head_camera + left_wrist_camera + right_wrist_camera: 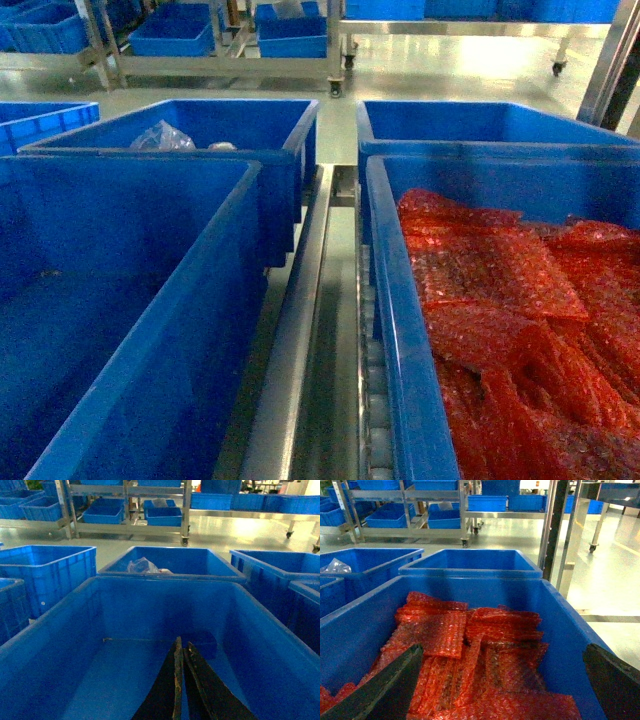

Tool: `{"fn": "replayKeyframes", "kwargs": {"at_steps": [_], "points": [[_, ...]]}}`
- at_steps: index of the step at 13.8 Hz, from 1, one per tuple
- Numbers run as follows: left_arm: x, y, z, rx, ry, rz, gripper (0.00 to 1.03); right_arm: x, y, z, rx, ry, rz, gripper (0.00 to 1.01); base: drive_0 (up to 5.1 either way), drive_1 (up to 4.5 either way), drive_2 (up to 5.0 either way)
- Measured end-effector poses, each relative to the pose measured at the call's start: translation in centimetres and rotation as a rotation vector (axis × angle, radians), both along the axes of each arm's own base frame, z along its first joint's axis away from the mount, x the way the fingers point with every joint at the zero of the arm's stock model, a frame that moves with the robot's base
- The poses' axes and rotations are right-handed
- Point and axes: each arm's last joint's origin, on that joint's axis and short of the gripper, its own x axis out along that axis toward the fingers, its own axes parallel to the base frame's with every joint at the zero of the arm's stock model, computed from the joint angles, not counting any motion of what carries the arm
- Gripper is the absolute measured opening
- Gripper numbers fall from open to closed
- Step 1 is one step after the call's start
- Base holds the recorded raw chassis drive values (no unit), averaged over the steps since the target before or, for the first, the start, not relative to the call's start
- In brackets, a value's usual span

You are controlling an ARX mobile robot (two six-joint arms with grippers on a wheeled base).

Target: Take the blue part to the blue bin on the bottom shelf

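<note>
Left bin (120,300): smooth blue plastic, rectangular, deep. Inside on its floor, near far wall, small dark blue part (204,644), boxy. Left end effector (181,655) hangs inside this bin, dark fingers pressed together, nothing between, tips just short of part. Right bin (400,330): same blue plastic, filled with crinkled red bubble-wrap bags (470,650). Right end effector (500,675) over bags, fingers wide apart. Far bin (170,562) holds clear plastic bag (142,566). Steel rail (300,330) between near bins.
</note>
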Motion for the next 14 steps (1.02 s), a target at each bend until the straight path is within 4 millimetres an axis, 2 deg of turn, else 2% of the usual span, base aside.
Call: {"fn": "replayKeyframes", "kwargs": {"at_steps": [14], "points": [[-2.5, 0.0, -0.3, 0.003, 0.008, 0.000, 0.02, 0.0, 0.0, 0.0, 0.000, -0.002, 0.000, 0.98, 0.0, 0.00, 0.0]]}}
